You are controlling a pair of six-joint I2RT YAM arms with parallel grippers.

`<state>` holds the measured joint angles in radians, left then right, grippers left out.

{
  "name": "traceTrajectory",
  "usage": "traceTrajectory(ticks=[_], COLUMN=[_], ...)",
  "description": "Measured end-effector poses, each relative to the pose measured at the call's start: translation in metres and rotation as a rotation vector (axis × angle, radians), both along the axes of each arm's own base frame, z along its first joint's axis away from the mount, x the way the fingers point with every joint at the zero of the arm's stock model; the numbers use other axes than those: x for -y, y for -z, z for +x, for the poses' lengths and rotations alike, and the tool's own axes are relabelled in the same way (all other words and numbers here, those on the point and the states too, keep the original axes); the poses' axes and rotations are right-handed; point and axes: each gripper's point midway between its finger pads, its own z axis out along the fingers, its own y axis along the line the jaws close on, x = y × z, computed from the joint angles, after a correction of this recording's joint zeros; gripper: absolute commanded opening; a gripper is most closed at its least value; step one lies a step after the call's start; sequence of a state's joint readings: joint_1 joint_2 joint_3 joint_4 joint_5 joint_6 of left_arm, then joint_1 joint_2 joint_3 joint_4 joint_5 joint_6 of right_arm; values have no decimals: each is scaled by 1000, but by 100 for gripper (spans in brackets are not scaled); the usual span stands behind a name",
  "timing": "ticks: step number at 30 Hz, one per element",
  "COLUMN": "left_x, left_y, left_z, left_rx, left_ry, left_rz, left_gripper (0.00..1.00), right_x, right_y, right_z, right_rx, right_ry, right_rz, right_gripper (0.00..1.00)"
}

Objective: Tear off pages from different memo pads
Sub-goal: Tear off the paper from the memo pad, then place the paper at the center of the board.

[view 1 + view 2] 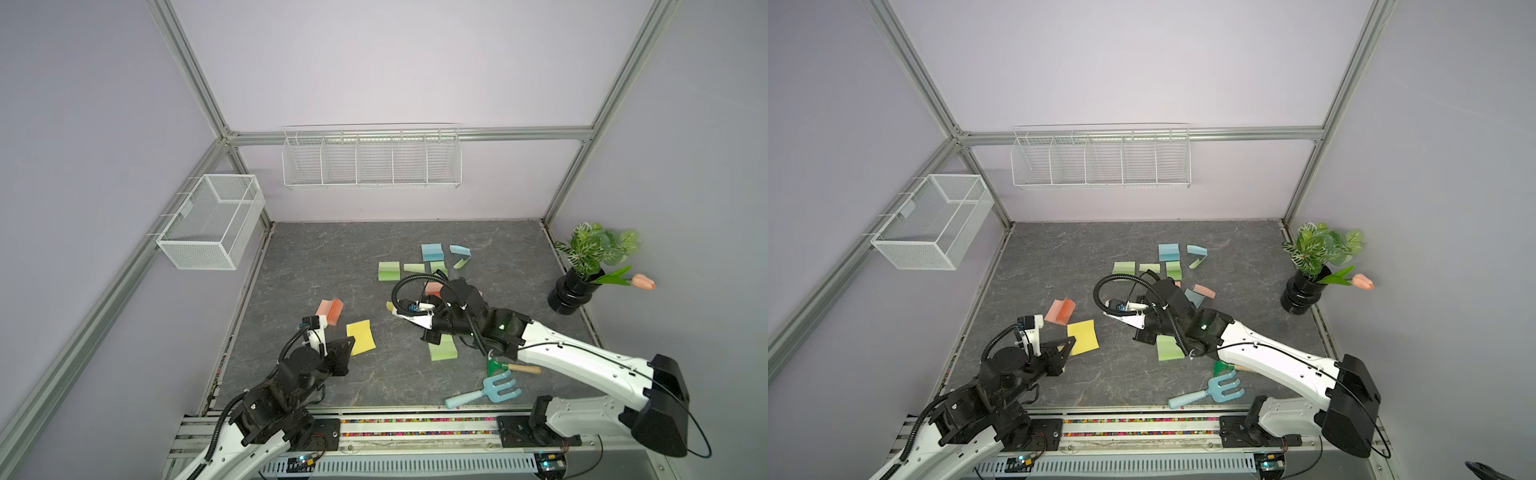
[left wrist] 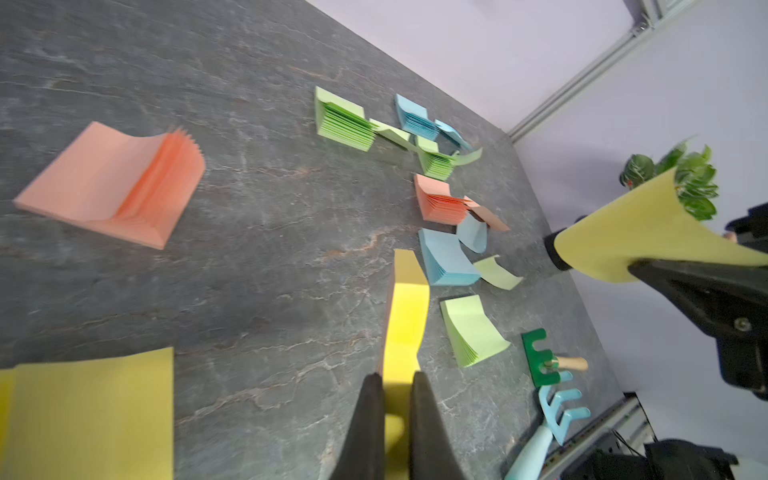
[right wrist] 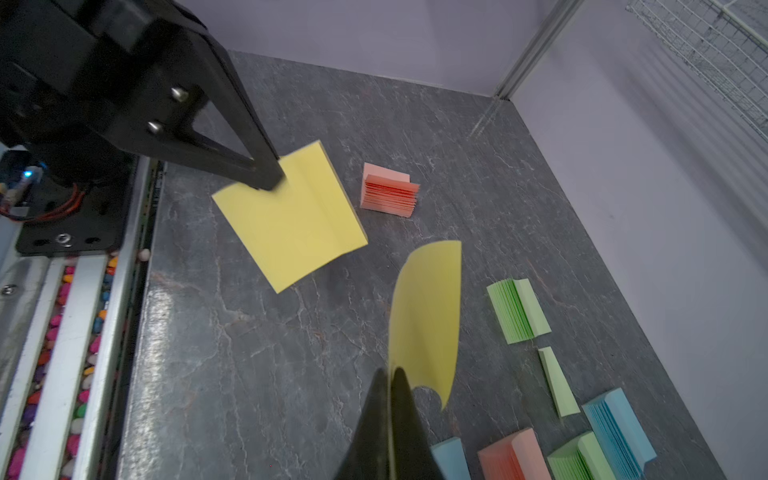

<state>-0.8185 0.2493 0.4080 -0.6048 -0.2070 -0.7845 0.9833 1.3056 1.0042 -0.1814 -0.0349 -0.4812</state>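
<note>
Paper sits pinched in both hands. Nearest you, at 7 o'clock on the table [image 1: 291,257], your left hand [image 2: 397,376] is clamped on an edge of the yellow memo pad [image 1: 362,336], seemingly raised off the surface; lower it flat before letting go. Toward the centre, your right hand [image 3: 392,370] grips the yellow page [image 3: 428,316], curled and clear of the pad, so the tear looks finished. Carry it low toward 2 o'clock, beside the loose pages [image 1: 1204,291], and release near the surface. Beyond, at 12 o'clock, a green pad [image 1: 389,271] and a blue pad [image 1: 431,252] wait.
</note>
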Motion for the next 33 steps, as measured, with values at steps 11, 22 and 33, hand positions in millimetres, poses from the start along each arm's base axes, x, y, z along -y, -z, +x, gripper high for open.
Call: traceTrajectory(ticks=[11, 22, 33], left_x=[-25, -26, -17], left_y=[-4, -2, -25], left_z=[1, 1, 12], left_rx=[-12, -13, 32], left_ry=[-112, -106, -89], left_rz=[31, 73, 107], left_gripper=[0, 0, 0], right_x=[2, 9, 7], right_y=[97, 155, 178], right_z=[91, 159, 160], right_rx=[15, 31, -70], right_ry=[135, 199, 201], right_rz=[-366, -637, -718], right_gripper=[7, 13, 55])
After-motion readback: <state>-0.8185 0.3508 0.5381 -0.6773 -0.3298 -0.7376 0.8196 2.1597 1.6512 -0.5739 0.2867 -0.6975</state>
